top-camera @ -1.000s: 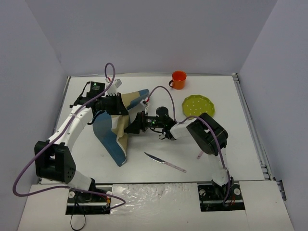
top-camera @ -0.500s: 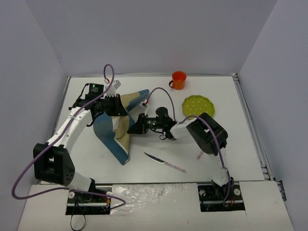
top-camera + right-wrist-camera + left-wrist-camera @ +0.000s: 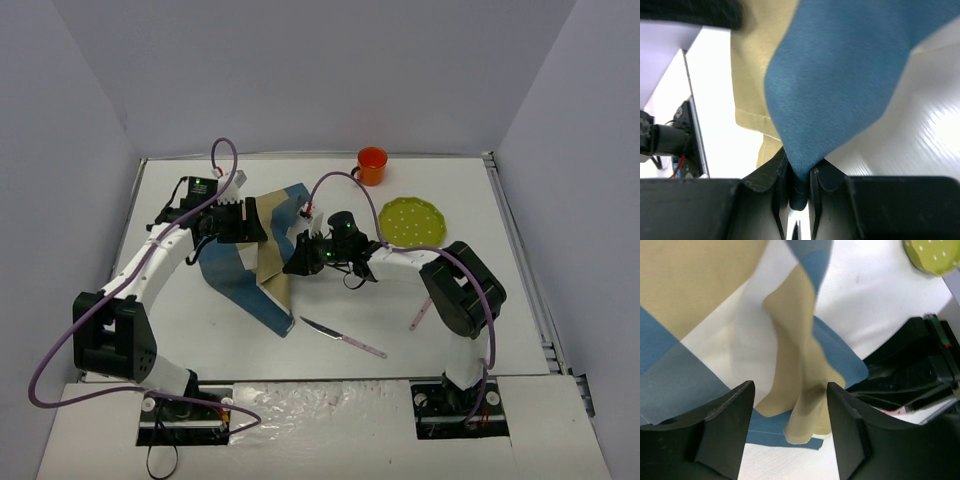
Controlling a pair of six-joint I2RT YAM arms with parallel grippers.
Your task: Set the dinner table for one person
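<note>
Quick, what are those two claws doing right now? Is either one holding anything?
Left gripper: open, with a fold of the placemat between its fingers but not pinched.
Right gripper: shut on the placemat's blue edge.

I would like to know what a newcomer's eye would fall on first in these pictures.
First, the crumpled blue-and-tan placemat, bunched between the two arms left of centre on the white table: the right gripper is shut on a blue fold, the left gripper open by its other side. Then the orange mug at the far edge, the yellow-green plate right of it and nearer, and a knife near the front.
</note>
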